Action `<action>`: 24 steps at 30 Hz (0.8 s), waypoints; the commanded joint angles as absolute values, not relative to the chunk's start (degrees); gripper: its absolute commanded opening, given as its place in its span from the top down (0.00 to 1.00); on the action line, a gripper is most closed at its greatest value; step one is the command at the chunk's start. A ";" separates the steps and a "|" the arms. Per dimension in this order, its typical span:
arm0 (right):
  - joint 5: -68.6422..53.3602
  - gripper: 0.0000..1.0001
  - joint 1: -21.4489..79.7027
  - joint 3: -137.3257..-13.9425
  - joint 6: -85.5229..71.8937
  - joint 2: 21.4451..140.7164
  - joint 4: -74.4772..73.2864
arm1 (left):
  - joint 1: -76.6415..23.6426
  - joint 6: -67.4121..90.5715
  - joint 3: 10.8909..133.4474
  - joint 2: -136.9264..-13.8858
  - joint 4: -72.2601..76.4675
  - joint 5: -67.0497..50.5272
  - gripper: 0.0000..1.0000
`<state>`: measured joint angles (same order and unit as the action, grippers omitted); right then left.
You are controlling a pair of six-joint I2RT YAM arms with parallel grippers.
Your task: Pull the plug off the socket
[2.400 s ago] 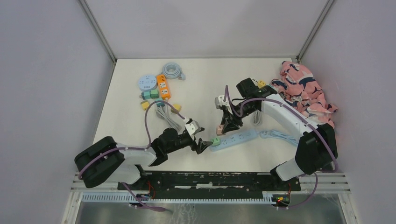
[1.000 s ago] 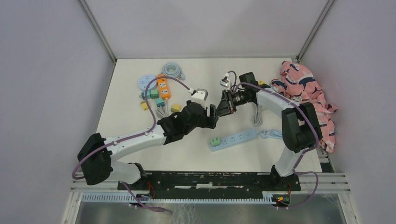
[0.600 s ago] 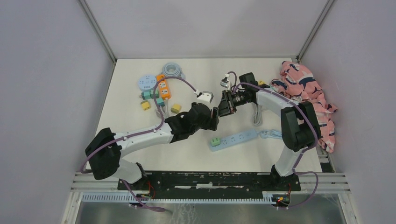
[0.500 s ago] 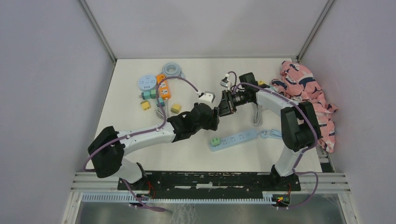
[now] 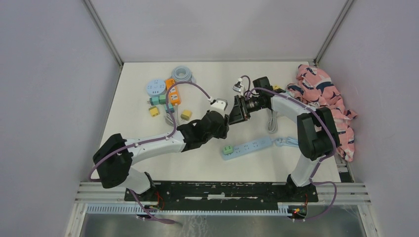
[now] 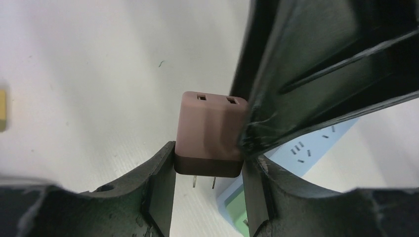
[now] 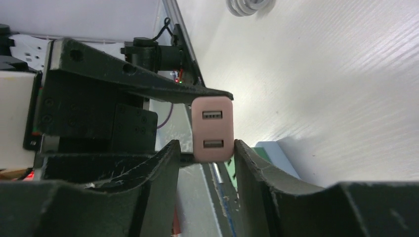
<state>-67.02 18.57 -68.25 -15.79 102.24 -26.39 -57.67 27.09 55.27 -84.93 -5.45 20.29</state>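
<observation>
Since 2.4 seconds ago both arms have left the power strip and met in the air over the middle of the desk. The pink plug that the right tool held in the air then is now between the two tools. Over the last half second hardly anything has shifted.

The left tool is clamped on the plug's darker lower band, one finger on each side. The metal prongs point down, free of any socket. The right tool is opening around the same plug, and one of its fingers crosses the plug's upper right corner in the left wrist view.

The plug bears no print that can be read. One face shows two USB ports.

The strip lies flat near the front of the desk, below the held plug, with a green plug in its left end. Far left sit a round socket block, an orange strip, a coiled grey cable and small yellow and green adapters; their markings are too small to read. A patterned cloth is bunched at the right edge, and a white cable lies under the right arm.
</observation>
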 commanded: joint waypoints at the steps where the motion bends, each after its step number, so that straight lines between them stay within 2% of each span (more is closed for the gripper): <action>1: -66.97 0.46 17.92 -71.06 -11.03 100.53 -29.54 | -56.31 26.60 49.94 -80.83 -1.44 25.81 0.87; 5: -66.58 0.36 16.91 -70.99 -8.92 98.96 -29.98 | -54.63 29.24 41.84 -76.28 2.83 27.85 0.88; 11: -66.51 0.36 16.10 -71.00 -8.61 98.53 -29.98 | -48.09 33.48 34.43 -70.88 3.63 27.91 0.87; 17: -66.92 0.36 15.93 -71.15 -8.88 98.87 -30.23 | -34.01 35.94 32.52 -69.22 3.31 14.44 0.85; 24: -66.90 0.37 15.86 -71.12 -8.79 98.95 -30.50 | -27.71 37.70 33.70 -71.29 2.81 14.39 0.85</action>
